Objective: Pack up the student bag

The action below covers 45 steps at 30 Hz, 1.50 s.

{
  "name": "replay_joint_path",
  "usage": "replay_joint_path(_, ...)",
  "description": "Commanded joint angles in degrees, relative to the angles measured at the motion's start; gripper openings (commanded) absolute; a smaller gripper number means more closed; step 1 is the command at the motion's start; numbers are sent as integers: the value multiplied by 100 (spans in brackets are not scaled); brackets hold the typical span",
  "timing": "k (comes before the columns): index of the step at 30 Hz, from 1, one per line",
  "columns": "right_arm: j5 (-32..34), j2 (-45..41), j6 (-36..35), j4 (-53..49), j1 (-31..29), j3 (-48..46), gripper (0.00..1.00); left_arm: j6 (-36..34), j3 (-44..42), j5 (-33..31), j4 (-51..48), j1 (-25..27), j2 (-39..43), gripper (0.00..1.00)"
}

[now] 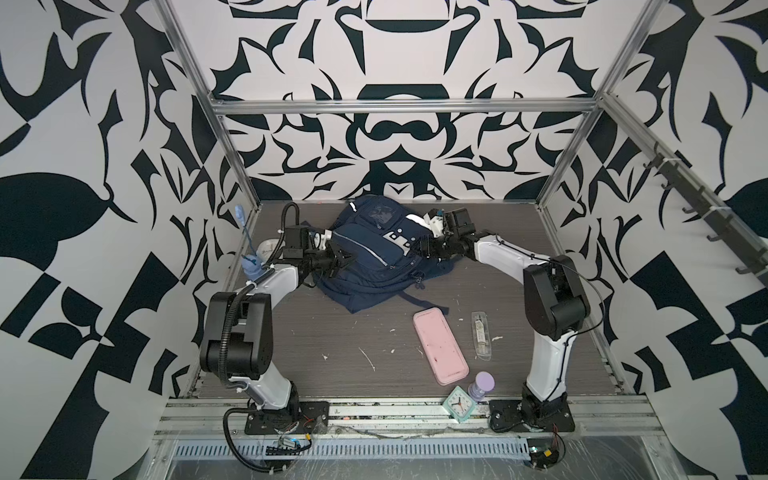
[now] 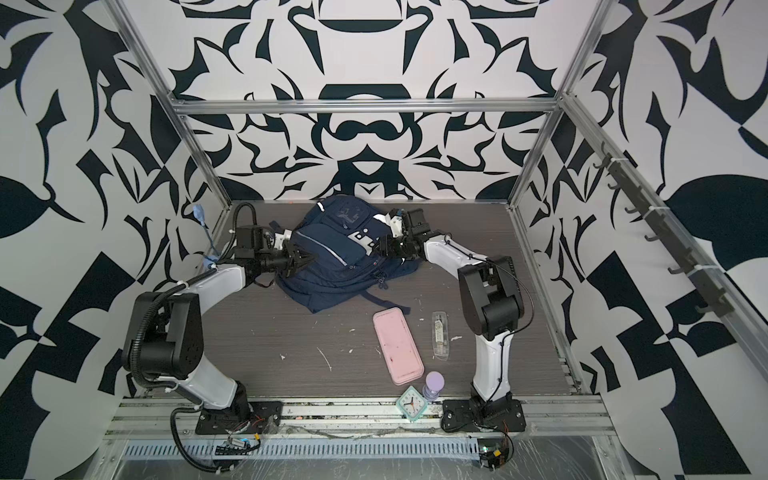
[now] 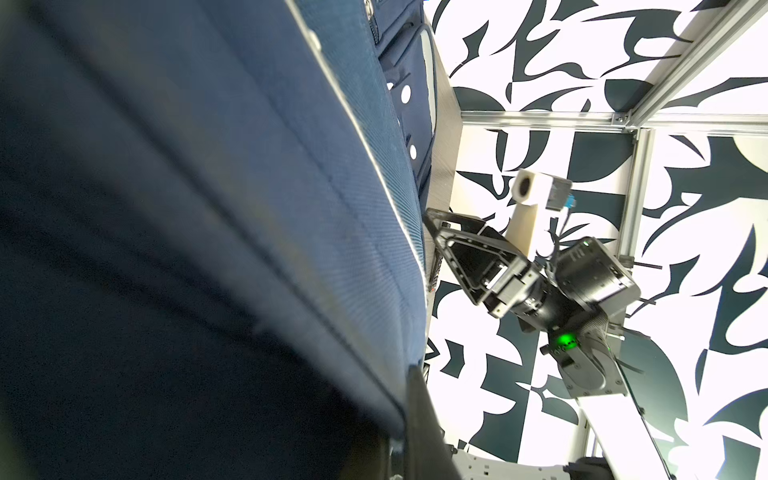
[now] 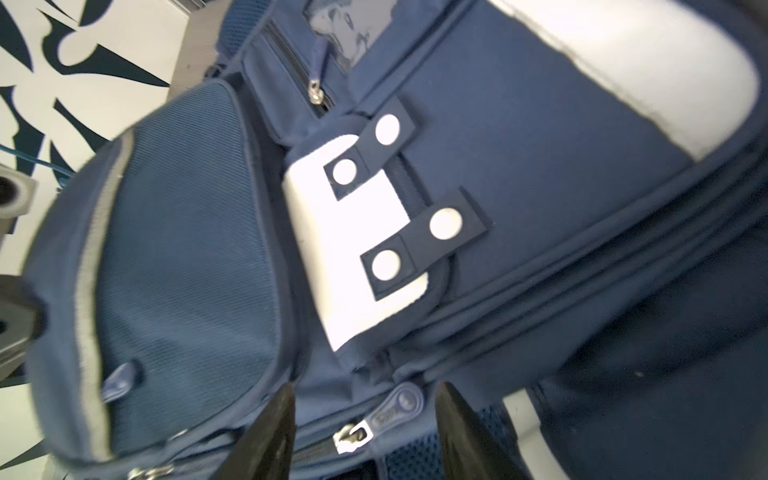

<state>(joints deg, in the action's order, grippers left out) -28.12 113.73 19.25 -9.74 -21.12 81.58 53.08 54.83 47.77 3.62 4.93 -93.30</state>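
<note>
One student bag (image 1: 361, 253), front up, lengthwise near-to-far

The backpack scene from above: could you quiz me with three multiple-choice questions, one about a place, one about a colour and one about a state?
1. Where is the pink case?
A) held in a pincer
B) on the table, beside the clear case
C) on the wall hooks

2. What colour is the cap of the bottle next to the clock?
A) lilac
B) red
C) green

3. What state is the right pincer in?
A) shut on the pink case
B) open, with a zipper pull of the backpack between its fingers
C) out of view

Answers:
1 B: both top views show it lying flat on the table.
2 A: the cap looks pale purple.
3 B: the right wrist view shows the fingers apart with the pull in the gap.
</note>
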Motion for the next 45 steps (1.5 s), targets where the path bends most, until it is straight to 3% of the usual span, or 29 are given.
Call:
replay_joint_path(1,-88,58,-105,-2,-23,192,56,-64,89,101,174,-55,26,5)
replay_joint_path(10,-336,157,-17,213,-26,26,52,-72,91,92,155,-60,0,5)
replay_joint_path(26,-686,77,-22,267,69,-203,34,-86,134,84,129,-70,-47,5)
replay_joint_path(45,-910,-289,-68,273,108,-476,29,-86,160,84,127,-63,-92,5)
